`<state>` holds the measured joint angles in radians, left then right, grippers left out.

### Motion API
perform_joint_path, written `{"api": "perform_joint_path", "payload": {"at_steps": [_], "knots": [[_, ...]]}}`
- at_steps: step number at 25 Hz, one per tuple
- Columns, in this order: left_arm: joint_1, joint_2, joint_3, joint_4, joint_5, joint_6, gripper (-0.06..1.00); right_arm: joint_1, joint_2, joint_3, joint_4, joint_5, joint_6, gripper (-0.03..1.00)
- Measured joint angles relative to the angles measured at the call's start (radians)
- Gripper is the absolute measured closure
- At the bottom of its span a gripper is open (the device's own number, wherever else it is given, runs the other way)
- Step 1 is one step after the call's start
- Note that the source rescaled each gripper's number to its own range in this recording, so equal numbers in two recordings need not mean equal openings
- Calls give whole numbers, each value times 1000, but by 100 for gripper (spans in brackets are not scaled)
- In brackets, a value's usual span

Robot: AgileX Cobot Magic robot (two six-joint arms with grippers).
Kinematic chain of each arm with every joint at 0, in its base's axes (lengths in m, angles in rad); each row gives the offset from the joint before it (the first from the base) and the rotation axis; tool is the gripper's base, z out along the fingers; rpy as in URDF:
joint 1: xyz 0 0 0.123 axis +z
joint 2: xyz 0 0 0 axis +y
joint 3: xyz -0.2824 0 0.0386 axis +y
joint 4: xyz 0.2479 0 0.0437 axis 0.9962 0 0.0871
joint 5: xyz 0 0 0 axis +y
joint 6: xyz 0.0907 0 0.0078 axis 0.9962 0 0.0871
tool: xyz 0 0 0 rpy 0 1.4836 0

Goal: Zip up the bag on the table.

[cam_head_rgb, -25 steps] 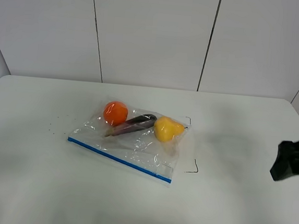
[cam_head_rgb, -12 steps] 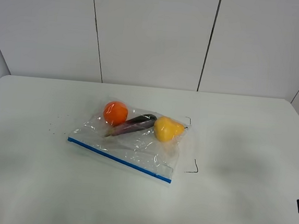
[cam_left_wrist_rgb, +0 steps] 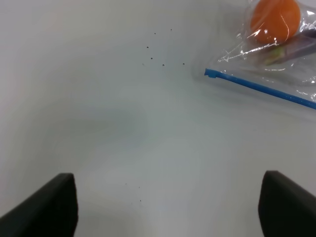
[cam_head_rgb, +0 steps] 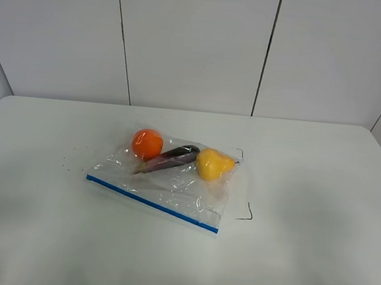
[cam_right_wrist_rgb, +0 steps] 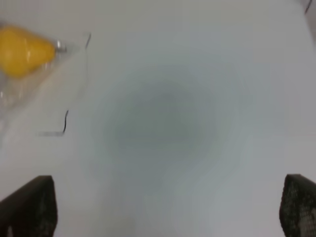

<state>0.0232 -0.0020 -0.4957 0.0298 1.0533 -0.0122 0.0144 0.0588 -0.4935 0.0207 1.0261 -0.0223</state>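
bag flat on table, both my grippers wide and empty

my left gripper (cam_left_wrist_rgb: 168, 202) and right gripper (cam_right_wrist_rgb: 168, 207) are spread wide over bare white table (cam_head_rgb: 314, 260), gripping nothing. nearest on the bag (cam_head_rgb: 167, 180) is its blue zipper strip (cam_head_rgb: 152, 204), then orange (cam_head_rgb: 147, 143), eggplant (cam_head_rgb: 169, 158), yellow fruit (cam_head_rgb: 214, 164). black hook mark (cam_head_rgb: 246, 213) just beside the bag. grey wall panels (cam_head_rgb: 192, 43) behind.

High front overview; 2 downward wrist views
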Motion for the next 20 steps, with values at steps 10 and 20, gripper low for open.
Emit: {"api": "perform_joint_path", "payload": {"at_steps": [10, 20], "knots": [[0, 0, 0, 0, 0, 0, -5, 0, -62, 3, -21, 1, 22, -3], [0, 0, 0, 0, 0, 0, -5, 0, -62, 3, -21, 1, 22, -3]]}}
